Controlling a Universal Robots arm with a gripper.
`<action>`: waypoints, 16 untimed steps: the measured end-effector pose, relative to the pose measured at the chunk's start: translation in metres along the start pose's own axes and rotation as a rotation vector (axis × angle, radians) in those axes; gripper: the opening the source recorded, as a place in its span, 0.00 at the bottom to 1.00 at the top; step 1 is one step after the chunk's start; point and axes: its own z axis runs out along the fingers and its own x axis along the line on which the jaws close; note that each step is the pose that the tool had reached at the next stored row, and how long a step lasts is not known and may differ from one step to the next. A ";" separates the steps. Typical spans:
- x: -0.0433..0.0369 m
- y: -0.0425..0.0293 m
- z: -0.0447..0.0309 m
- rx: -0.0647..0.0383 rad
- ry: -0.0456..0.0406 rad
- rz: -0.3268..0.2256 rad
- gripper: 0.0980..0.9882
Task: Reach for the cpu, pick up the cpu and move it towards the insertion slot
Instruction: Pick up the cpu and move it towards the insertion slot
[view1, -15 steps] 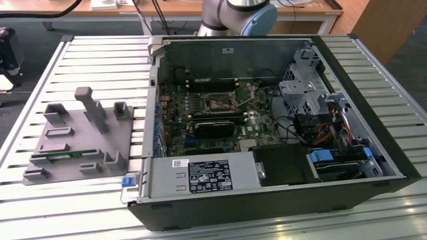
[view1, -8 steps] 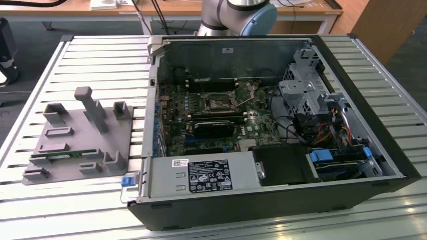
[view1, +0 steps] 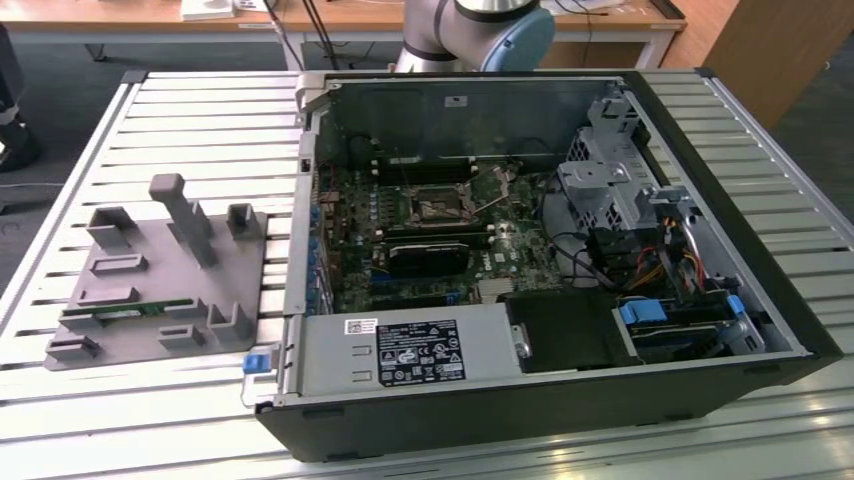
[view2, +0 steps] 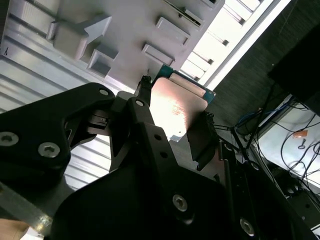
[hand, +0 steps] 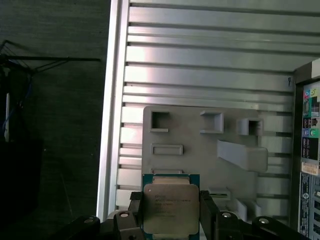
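In both wrist views my gripper (hand: 171, 216) is shut on the cpu (hand: 170, 206), a flat square chip with a shiny silver top and a thin green edge. Black fingers (hand: 208, 212) press on its two opposite sides. In the second wrist view the cpu (view2: 175, 107) sits between the fingertips of the gripper (view2: 175, 122). The chip hangs well above the grey holder plate (hand: 200, 145), clear of it. The insertion slot (view1: 438, 208), a square socket with a silvery frame and dark centre, lies on the motherboard inside the open computer case.
The open black computer case (view1: 667, 390) lies on a slatted metal table (view1: 200, 110). The grey holder plate (view1: 160, 270) with upright posts is at the exterior view's left and carries a green memory stick (view1: 127, 312). The arm's base (view1: 481, 30) stands behind the case.
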 end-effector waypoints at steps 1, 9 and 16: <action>0.0000 0.0000 -0.0015 0.000 -0.0001 0.000 0.49; 0.0002 0.0007 -0.0162 0.000 -0.0001 0.000 0.49; 0.0004 0.0013 -0.0304 0.000 -0.0001 0.000 0.49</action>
